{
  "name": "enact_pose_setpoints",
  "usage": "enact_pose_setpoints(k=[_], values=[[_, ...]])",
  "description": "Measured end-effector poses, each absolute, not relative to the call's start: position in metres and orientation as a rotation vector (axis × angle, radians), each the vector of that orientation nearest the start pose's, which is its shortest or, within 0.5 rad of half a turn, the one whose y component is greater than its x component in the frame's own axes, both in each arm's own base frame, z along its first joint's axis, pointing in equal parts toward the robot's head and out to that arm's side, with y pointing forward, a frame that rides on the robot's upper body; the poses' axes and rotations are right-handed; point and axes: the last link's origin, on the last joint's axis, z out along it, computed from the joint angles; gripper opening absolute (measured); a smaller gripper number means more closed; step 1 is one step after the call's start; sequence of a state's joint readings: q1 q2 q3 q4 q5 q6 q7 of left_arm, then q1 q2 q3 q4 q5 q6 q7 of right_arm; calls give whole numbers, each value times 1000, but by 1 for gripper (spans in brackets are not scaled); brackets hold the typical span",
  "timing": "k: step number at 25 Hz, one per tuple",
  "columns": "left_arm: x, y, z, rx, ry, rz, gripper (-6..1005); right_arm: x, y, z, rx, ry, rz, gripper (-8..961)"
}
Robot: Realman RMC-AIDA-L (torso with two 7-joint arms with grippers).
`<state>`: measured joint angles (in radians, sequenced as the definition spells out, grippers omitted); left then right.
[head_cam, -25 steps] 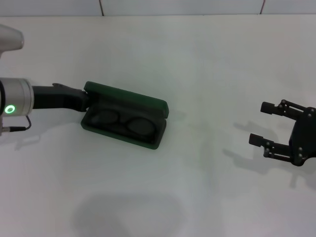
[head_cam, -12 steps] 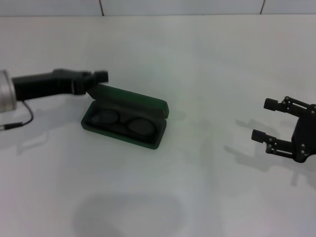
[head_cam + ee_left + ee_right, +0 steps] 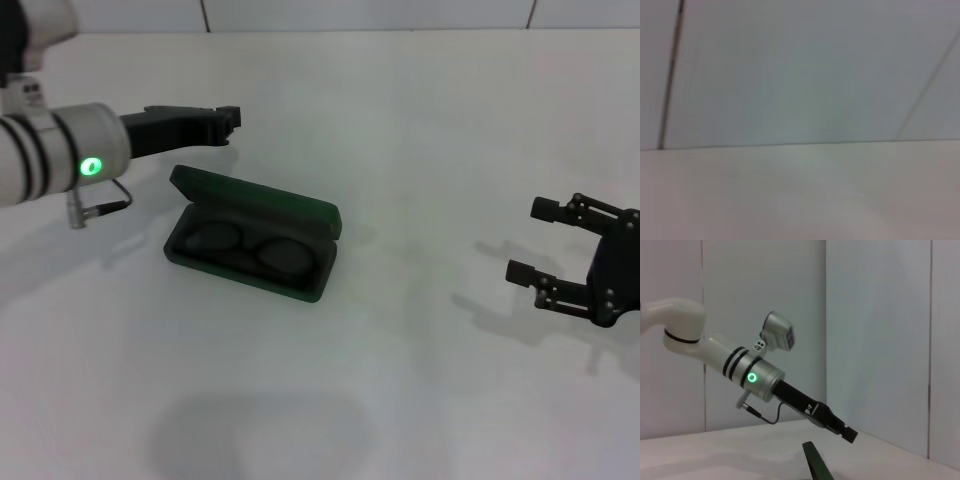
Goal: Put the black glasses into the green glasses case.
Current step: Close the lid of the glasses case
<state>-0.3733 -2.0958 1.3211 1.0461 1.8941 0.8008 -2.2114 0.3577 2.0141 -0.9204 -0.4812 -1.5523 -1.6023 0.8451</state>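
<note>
Left gripper [image 3: 225, 120] has lifted off the lid's corner and now hangs above and behind it, fingers apparently together and empty; black glasses [image 3: 250, 248] lie inside the green glasses case [image 3: 255, 240], lid propped open; right gripper [image 3: 548, 245] parked well right, fingers spread; white table [image 3: 420, 150], pale panelled wall behind.

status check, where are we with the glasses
Left pincer above case lid, empty. Right pincer open, parked aside. Black glasses inside open green glasses case. Nothing in the way.
</note>
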Motion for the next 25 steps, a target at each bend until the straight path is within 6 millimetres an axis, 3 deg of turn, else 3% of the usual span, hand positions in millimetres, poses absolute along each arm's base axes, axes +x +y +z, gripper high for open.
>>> enact_pose_setpoints(k=[6,11,25], values=[[-225,370,-34,-2112,-1058,-410,52,290,285,3,-2545,191,890,752],[-224,360,-53,-2062,-1049,-415,52,290,285,4,-2540,193,893,752],[-224,358,-70,-2077,-966,-376,53,290,283,4,-2542,193,901,752]])
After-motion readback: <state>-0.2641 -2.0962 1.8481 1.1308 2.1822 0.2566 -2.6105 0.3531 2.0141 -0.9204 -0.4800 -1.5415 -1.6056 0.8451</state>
